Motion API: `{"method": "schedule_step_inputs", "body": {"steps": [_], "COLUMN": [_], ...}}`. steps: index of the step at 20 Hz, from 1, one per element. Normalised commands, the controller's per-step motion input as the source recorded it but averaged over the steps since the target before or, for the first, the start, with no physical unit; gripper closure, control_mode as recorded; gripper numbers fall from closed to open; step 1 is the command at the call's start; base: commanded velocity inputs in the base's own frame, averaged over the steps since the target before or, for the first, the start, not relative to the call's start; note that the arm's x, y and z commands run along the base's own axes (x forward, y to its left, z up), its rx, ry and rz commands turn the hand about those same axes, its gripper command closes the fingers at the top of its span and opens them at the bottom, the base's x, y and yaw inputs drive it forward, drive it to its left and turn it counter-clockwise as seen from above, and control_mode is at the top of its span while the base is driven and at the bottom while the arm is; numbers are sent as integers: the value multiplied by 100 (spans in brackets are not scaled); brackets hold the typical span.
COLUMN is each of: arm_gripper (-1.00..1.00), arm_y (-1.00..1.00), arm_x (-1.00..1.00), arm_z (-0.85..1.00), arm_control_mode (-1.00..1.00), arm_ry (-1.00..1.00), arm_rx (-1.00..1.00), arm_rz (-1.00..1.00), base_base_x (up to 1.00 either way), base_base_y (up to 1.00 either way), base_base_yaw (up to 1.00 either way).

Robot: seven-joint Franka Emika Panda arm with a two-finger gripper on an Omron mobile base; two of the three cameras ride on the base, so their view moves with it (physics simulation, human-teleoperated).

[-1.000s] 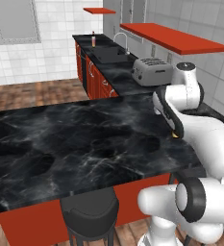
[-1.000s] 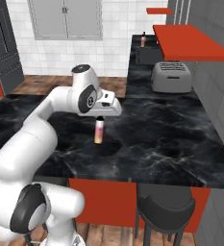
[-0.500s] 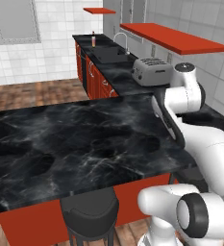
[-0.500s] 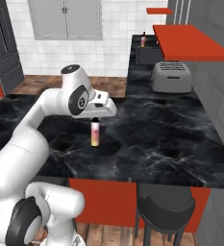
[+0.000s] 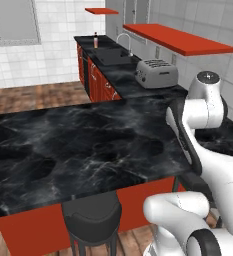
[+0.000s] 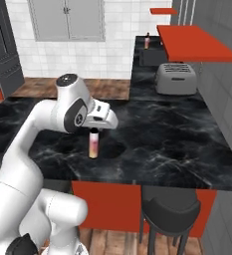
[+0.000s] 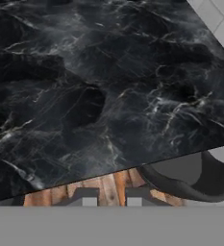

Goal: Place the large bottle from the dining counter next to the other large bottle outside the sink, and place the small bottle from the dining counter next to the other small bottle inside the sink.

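The bottle (image 6: 93,143) hangs under the gripper (image 6: 94,130), seemingly clamped; carry it upright and slowly toward the sink (image 6: 150,56).

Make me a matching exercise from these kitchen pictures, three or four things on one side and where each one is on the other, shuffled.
Things:
1. large pink and yellow bottle
2. silver toaster
3. dark round stool
4. light bottle with a dark cap

Places:
A. on the floor, against the near edge of the dining counter
B. upright on the dining counter, under the robot's hand
C. on the far counter, beside the sink
D. on the counter below the red shelf

Pairs: 1-B, 2-D, 3-A, 4-C
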Motion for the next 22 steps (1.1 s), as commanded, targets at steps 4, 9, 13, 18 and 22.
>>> {"method": "schedule_step_inputs", "body": {"steps": [4, 9, 13, 18, 22], "arm_gripper": [100, 100, 100, 100, 100], "arm_y": [0, 0, 0, 0, 0], "arm_x": [0, 0, 0, 0, 0], "arm_z": [0, 0, 0, 0, 0], "arm_control_mode": [100, 100, 100, 100, 100], "arm_ry": [0, 0, 0, 0, 0], "arm_rx": [0, 0, 0, 0, 0], "arm_rz": [0, 0, 0, 0, 0], "base_base_x": [-51, -55, -37, -32, -30], "base_base_y": [44, 100, 100, 100, 100], "base_base_yaw": [-5, -1, 0, 0, 0]}}
